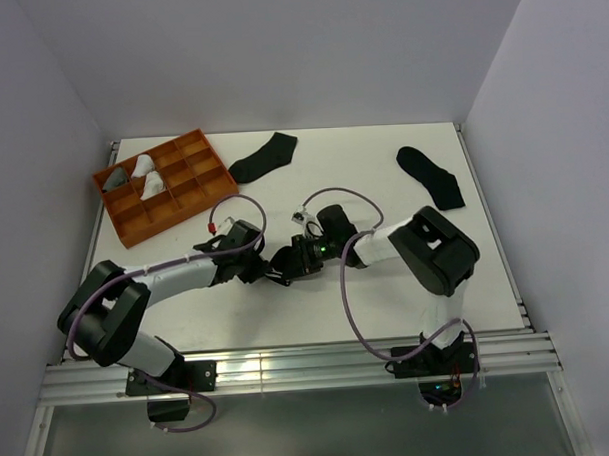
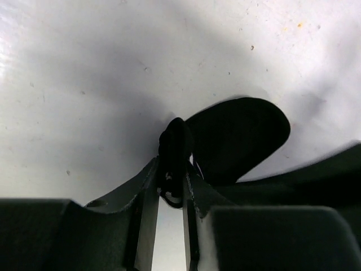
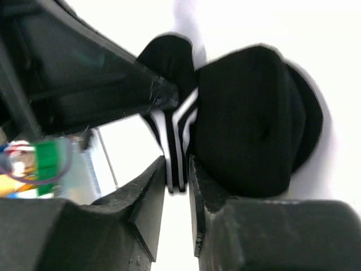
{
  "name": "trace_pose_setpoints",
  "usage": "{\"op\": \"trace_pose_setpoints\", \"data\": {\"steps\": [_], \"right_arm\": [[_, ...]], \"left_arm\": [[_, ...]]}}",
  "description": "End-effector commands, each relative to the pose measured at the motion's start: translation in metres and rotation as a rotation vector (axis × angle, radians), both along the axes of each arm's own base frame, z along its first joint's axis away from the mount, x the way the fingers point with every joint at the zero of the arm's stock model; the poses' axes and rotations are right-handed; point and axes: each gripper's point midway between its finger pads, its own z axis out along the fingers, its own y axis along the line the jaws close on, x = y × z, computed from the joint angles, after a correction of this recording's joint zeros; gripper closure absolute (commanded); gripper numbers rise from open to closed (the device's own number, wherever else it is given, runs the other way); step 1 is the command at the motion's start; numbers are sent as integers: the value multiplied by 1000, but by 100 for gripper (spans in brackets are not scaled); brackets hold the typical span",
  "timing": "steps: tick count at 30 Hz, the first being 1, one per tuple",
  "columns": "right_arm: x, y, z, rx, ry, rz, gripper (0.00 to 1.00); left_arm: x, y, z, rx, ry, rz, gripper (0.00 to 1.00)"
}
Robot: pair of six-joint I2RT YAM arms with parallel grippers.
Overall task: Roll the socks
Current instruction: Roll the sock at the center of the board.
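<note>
At table centre, left fingers and right fingers pinching one rolled sock; two loose black socks, one tray.

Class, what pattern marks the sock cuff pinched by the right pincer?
Sock cuff: white stripes on black; right wrist view.

You have an orange tray lying askew at the far left of the white table, split by dividers into rows of small compartments. Pale walls close the table in at the back and both sides, and a ribbed metal rail runs along its near edge.
</note>
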Motion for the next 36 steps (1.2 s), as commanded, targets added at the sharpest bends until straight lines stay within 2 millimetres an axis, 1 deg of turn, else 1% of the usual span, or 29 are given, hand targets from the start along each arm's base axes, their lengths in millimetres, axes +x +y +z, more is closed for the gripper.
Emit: {"op": "trace_pose_setpoints", "data": {"steps": [1,2,3,4,5,6,7,8,9,10,11,13,14,15,17,18,19,20,23,24,25,26,28,29,31,36], "right_arm": [[11,-12,5,-120,-206,-63,67],[10,-16,5,-144,-240,-75,64],[16,-16,12,-178,-330,-106,62],[17,-18,14,-198,-370,-120,61],[17,-20,14,-222,-404,-133,59],[21,-21,21,-252,-481,-163,58],[21,-20,24,-263,-515,-168,58],[20,-20,27,-276,-551,-175,57],[21,-20,35,-282,-610,-174,57],[19,-17,38,-312,-665,-191,57],[17,-15,41,-322,-701,-190,56],[9,-5,47,-329,-782,-168,55],[11,-6,49,-351,-814,-191,55],[9,-5,46,-369,-838,-178,55],[9,0,47,-392,-873,-185,55],[7,1,41,-411,-888,-162,55],[7,4,42,-417,-900,-158,55],[5,6,36,-438,-911,-151,55],[3,10,29,-470,-933,-133,54],[1,11,22,-490,-938,-119,55],[0,13,20,-492,-943,-114,55],[0,13,13,-506,-943,-102,56],[-1,15,10,-518,-951,-93,58],[-1,15,5,-533,-950,-91,60],[-3,18,3,-533,-954,-86,63],[-4,20,-1,-543,-959,-83,63]], "left_arm": [[-7,20,-9,175,59,-62,74],[-6,17,-6,180,62,-84,74],[-6,17,-6,188,69,-92,73],[-6,17,-9,197,80,-101,73],[-6,15,-8,202,90,-119,73],[-6,14,-9,206,98,-128,73],[-7,12,-13,213,114,-140,73],[-5,10,-12,213,116,-149,73],[-6,9,-13,217,129,-159,73],[-7,9,-17,222,143,-167,73],[-5,7,-16,225,141,-177,72],[-5,5,-18,228,156,-187,72],[-5,5,-19,233,161,-192,72],[-4,4,-19,234,162,-194,72],[-4,3,-20,233,168,-200,72],[-4,3,-20,233,170,-200,72],[-4,0,-20,226,173,-206,72],[-4,0,-21,227,174,-209,72],[-4,-1,-22,226,181,-215,72],[-5,-2,-23,226,184,-218,72],[-4,-2,-24,224,185,-219,72],[-4,-3,-24,223,186,-219,72],[-4,-3,-24,223,189,-222,72],[-3,-3,-24,226,188,-221,72],[-5,-3,-25,226,195,-226,72],[-9,-1,-28,222,201,-228,72]]}}
